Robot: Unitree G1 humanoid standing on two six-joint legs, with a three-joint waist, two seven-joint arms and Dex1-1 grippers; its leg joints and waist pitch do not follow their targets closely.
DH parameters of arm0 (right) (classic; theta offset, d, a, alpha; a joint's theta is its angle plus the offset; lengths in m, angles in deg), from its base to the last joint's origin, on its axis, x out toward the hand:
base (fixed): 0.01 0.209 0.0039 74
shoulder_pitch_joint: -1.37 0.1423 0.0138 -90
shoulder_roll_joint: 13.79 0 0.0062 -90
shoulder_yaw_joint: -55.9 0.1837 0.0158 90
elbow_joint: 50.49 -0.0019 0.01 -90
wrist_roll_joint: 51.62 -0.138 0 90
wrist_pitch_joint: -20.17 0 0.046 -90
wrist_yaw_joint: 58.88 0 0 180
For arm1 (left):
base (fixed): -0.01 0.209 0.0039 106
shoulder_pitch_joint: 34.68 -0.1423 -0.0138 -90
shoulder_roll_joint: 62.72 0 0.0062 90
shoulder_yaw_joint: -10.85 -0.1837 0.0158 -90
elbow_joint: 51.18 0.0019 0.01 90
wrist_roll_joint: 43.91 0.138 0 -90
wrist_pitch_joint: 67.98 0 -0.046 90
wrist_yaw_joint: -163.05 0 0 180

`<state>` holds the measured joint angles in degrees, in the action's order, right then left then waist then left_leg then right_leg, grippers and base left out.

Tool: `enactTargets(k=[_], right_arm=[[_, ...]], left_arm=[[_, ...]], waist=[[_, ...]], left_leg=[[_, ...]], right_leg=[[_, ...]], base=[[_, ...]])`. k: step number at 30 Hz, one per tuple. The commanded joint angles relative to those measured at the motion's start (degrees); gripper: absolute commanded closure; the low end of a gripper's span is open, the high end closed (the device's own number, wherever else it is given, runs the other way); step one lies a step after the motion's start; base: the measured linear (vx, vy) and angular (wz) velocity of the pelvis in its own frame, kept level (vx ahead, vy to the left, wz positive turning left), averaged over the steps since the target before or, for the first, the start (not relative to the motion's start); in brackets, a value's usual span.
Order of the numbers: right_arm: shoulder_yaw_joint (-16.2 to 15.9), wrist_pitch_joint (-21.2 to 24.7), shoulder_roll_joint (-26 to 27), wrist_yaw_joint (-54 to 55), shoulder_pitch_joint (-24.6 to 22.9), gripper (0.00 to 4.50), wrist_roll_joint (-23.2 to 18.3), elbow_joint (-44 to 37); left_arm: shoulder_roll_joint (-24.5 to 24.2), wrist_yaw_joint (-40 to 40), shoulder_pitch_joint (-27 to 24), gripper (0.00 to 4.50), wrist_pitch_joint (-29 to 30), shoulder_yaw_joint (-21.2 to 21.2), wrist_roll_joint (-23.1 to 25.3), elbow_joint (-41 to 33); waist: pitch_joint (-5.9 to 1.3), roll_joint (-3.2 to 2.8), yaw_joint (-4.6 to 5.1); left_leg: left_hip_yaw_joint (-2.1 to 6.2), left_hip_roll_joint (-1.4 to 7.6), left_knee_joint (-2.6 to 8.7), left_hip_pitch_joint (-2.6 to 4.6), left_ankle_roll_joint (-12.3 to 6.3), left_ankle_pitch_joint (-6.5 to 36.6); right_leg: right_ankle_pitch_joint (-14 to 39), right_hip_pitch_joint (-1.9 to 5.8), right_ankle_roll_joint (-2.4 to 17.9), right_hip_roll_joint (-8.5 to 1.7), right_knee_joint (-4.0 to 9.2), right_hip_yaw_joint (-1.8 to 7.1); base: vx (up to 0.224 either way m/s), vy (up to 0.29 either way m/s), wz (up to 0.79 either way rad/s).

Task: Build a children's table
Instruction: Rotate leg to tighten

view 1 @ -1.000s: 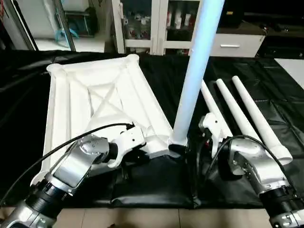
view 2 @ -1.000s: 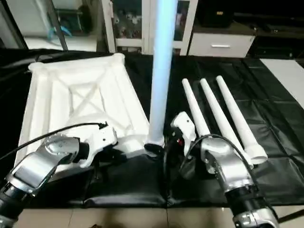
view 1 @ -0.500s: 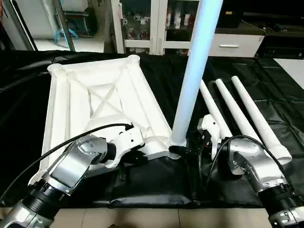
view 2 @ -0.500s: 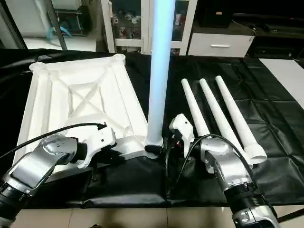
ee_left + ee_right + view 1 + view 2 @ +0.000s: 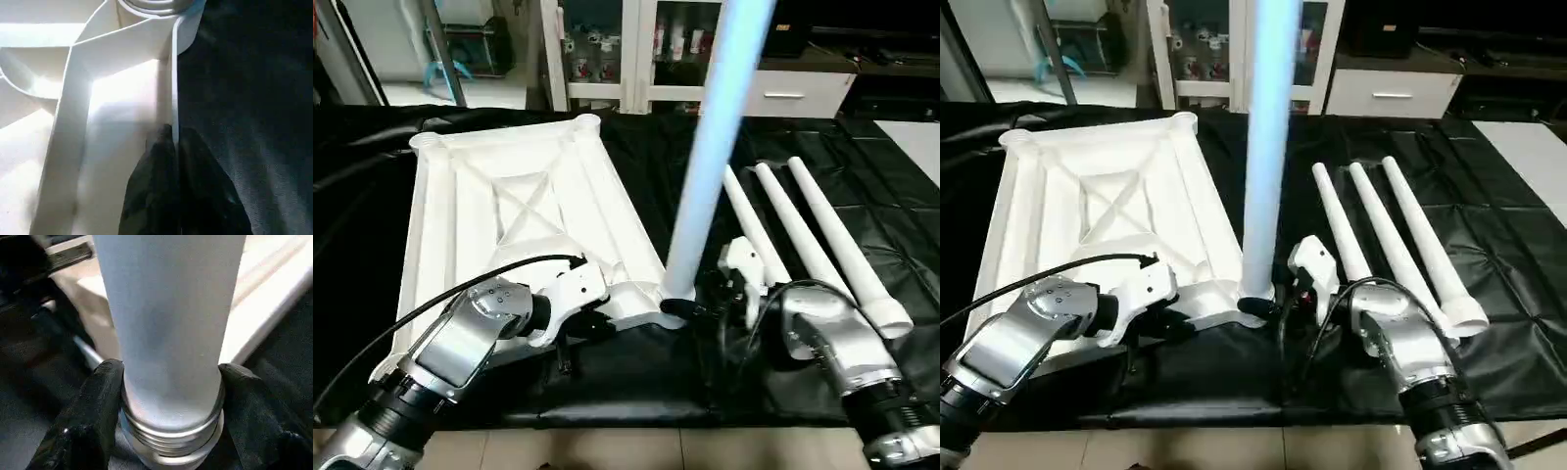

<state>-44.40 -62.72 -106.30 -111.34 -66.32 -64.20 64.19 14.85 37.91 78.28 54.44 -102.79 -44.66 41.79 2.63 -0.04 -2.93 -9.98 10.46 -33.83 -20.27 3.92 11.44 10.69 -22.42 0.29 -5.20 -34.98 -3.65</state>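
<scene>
The children's table top (image 5: 509, 196) lies upside down on the black-draped work table, its X ribs facing up. One white leg (image 5: 710, 147) stands upright in the near right corner socket (image 5: 156, 7). My left gripper (image 5: 173, 134) is shut on the top's thin rim just beside that socket. My right gripper (image 5: 171, 377) has a black finger (image 5: 100, 396) pressed on each side of the upright leg's base, just above its threaded end. Three more legs (image 5: 1400, 235) lie side by side to the right.
The black cloth (image 5: 636, 382) ends at the table's front edge (image 5: 607, 423), with floor below. A black cable (image 5: 440, 299) loops over my left forearm. White cabinets (image 5: 636, 49) and a drawer unit (image 5: 793, 93) stand behind the work table.
My right gripper has moved in toward the base of the upright leg and its fingers have closed onto it. The left gripper has kept its hold on the rim.
</scene>
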Motion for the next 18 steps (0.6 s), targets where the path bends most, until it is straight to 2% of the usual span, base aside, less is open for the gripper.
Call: enactTargets(k=[1,2,3,4,7,10,11,12,16,17,18], right_arm=[[1.53,-0.19,4.02,14.27,1.43,1.83,4.48,5.73],[1.94,-0.09,4.67,15.65,1.52,1.83,4.47,6.20],[2.07,-0.06,4.88,16.10,1.55,1.83,4.46,6.35],[3.82,0.52,7.66,21.88,2.21,1.83,4.18,8.32],[5.15,0.36,10.53,28.39,3.39,1.83,4.63,11.04],[6.68,-1.86,15.30,40.35,6.12,1.83,6.99,16.49],[7.11,-2.36,16.26,42.91,6.74,1.83,7.39,17.67],[7.68,-3.00,17.96,48.92,7.91,1.83,8.54,19.64],[8.38,-3.28,19.77,54.92,9.38,1.83,9.13,22.01],[8.66,-3.32,20.26,56.48,9.75,1.84,9.24,22.62],[9.04,-4.07,20.77,58.01,9.94,1.84,9.51,23.04]], left_arm=[[4.30,-6.58,1.78,4.50,1.67,-0.10,1.98,6.42],[4.94,-7.63,2.22,4.50,1.89,0.27,2.15,7.25],[5.15,-7.96,2.37,4.50,1.96,0.39,2.21,7.52],[7.89,-11.83,4.37,4.50,1.74,2.10,2.33,11.41],[10.44,-15.69,6.76,4.50,0.66,3.31,2.78,15.49],[14.20,-21.35,10.31,4.50,-1.39,5.11,3.74,21.39],[14.89,-22.27,10.95,4.50,-1.84,5.44,3.95,22.61],[15.88,-24.86,12.25,4.50,-3.21,5.73,4.85,24.99],[17.04,-26.93,13.62,4.50,-4.63,6.13,5.34,27.88],[17.37,-27.43,13.94,4.50,-5.03,6.27,5.42,28.67],[17.69,-27.66,14.20,4.50,-5.34,6.41,5.18,29.41]], waist=[[-2.26,-0.14,0.32],[-2.20,-0.24,0.44],[-2.35,-0.18,0.55],[-2.44,-0.16,0.83],[-2.42,-0.25,1.05],[-2.58,-0.30,1.17],[-2.51,-0.59,1.26],[-2.69,-0.62,1.23],[-2.74,-0.74,1.07],[-2.64,-0.67,1.17],[-2.70,-0.33,1.11]], left_leg=[[0.65,2.16,4.69,0.19,0.23,17.70],[0.98,1.95,4.58,0.96,1.64,21.19],[1.14,2.05,4.61,1.12,2.02,21.80],[1.25,2.05,4.81,0.77,1.75,21.66],[1.37,1.92,4.83,0.82,1.86,23.00],[1.49,1.86,4.88,0.71,1.94,23.29],[1.51,1.80,4.90,0.83,2.27,23.70],[1.64,1.84,5.01,0.72,2.37,23.61],[1.48,1.96,5.19,0.87,2.21,24.04],[1.48,1.87,5.30,0.63,2.08,23.98],[1.37,1.84,5.31,0.58,1.89,23.79]], right_leg=[[21.37,1.75,11.87,-2.92,5.12,2.29],[28.32,1.35,9.64,-3.15,5.90,2.10],[29.30,1.36,8.91,-3.24,6.01,2.17],[28.16,1.33,8.01,-3.09,6.12,2.25],[29.01,1.08,7.44,-3.05,6.37,2.04],[29.56,0.95,6.74,-3.19,6.51,1.98],[29.76,0.67,6.66,-3.18,6.71,1.94],[28.76,1.00,6.53,-3.20,6.55,1.85],[25.04,0.81,7.07,-3.06,6.35,2.00],[24.42,0.86,7.16,-3.01,6.32,2.05],[24.28,0.90,7.09,-3.05,6.33,2.09]], base=[[-0.053,-0.003,-0.03],[-0.059,-0.001,-0.01],[-0.059,-0.001,-0.01],[0.000,0.000,0.00],[0.000,0.000,0.00],[0.000,0.000,0.00],[0.000,0.000,0.00],[0.000,0.000,0.00],[0.000,0.000,0.00],[0.000,0.000,0.00],[0.000,0.000,0.00]])
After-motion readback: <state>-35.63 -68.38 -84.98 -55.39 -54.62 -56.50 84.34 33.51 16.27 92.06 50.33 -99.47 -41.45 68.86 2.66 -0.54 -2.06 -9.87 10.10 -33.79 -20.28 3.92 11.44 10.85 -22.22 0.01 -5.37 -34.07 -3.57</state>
